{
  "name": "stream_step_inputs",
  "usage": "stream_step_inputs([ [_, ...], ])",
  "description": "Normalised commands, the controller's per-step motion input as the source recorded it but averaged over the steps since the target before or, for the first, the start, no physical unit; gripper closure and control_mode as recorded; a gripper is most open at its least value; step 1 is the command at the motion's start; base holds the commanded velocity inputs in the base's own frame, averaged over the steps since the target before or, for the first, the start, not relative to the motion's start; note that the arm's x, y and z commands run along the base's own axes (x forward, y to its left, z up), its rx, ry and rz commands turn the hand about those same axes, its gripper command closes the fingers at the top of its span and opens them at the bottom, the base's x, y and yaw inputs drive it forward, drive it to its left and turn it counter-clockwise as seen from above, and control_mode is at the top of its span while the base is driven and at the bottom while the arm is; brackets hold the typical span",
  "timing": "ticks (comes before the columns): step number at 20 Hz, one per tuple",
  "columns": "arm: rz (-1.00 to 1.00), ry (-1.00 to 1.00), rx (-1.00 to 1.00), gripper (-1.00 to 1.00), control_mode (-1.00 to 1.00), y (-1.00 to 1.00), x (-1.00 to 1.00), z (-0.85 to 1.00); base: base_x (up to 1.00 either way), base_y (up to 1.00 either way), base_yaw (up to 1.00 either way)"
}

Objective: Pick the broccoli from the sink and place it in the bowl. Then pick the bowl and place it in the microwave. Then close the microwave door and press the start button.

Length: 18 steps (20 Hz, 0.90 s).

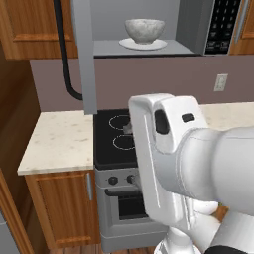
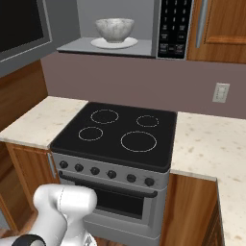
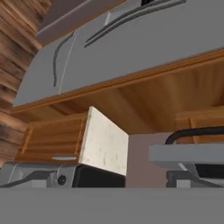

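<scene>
While the wide grey metal microwave (image 2: 144,29) hangs up above the stove, its grey-framed door with the dark glass window (image 1: 84,54) is swung wide open to the left. Inside it sits the round, deep, speckled grey-white bowl (image 2: 114,29), standing upright on a flat white round plate (image 2: 114,43) on the microwave floor. From the left camera the same bowl (image 1: 144,30) shows in the middle of the open box. I cannot see down into the bowl, so I cannot tell what is in it. The black button panel (image 2: 172,29) is on the right side of the microwave front, just beside the bowl's space.

Below is the black-topped stove (image 2: 117,132) with four white ring marks and a row of dark knobs along its grey front. Pale speckled stone counters (image 2: 206,144) lie on both sides of the stove, with brown wood cabinets under them. A small white wall outlet (image 2: 221,92) is on the wall to the right.

The robot's pincer has its two fingers spread wide apart, and it holds nothing. The big white arm (image 1: 173,158) is low, in front of the stove.
</scene>
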Motion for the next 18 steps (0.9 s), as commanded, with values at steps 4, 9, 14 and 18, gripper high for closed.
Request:
stream_step_inputs([
  [4,0.0,0.0,-0.09,-1.0,-1.0,0.86,0.39,0.0,0.0,0.0,0.0],
  [9,0.0,0.02,-0.01,-1.0,-1.0,0.21,0.99,-0.06,0.0,0.0,0.0],
  [14,0.0,0.01,0.0,-1.0,-1.0,0.0,1.0,-0.25,0.0,0.0,0.0],
  [18,0.01,0.01,-0.08,-1.0,-1.0,0.27,0.72,-0.36,0.0,0.0,0.0],
])
